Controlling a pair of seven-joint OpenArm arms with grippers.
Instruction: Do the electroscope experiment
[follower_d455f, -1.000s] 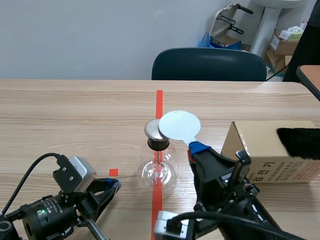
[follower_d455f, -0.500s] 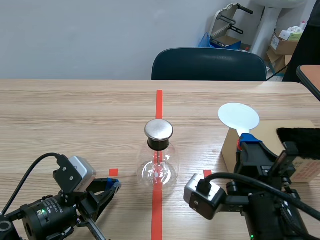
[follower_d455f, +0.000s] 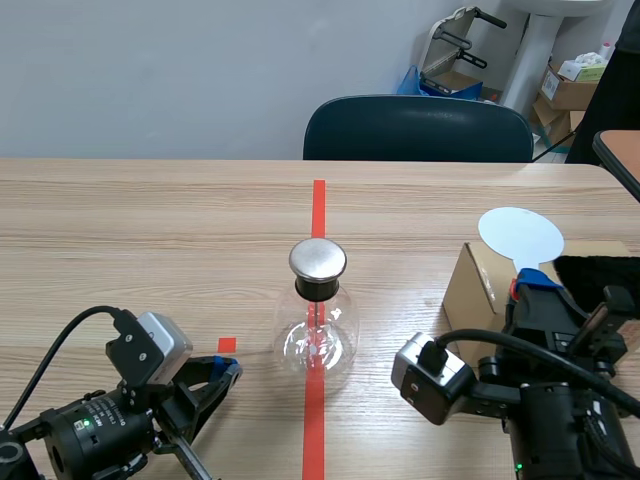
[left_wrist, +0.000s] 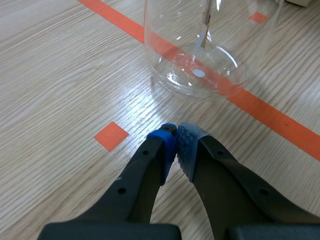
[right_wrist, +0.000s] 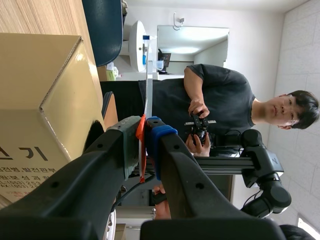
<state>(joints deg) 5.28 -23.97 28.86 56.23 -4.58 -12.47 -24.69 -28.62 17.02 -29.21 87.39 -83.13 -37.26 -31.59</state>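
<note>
A round white disc (follower_d455f: 520, 234) was pinched by the right gripper (follower_d455f: 534, 286), three o'clock of the metal-capped glass flask (follower_d455f: 318, 335); the left gripper (left_wrist: 176, 144) was closed, empty.

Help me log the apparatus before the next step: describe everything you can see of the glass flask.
The glass flask is clear and round-bellied, standing upright on the table, over the orange-red tape line. A black stopper plugs its neck, topped by a shiny metal disc. A thin rod hangs down inside. Nothing touches it; the left gripper, shut, sits apart from it.
</note>
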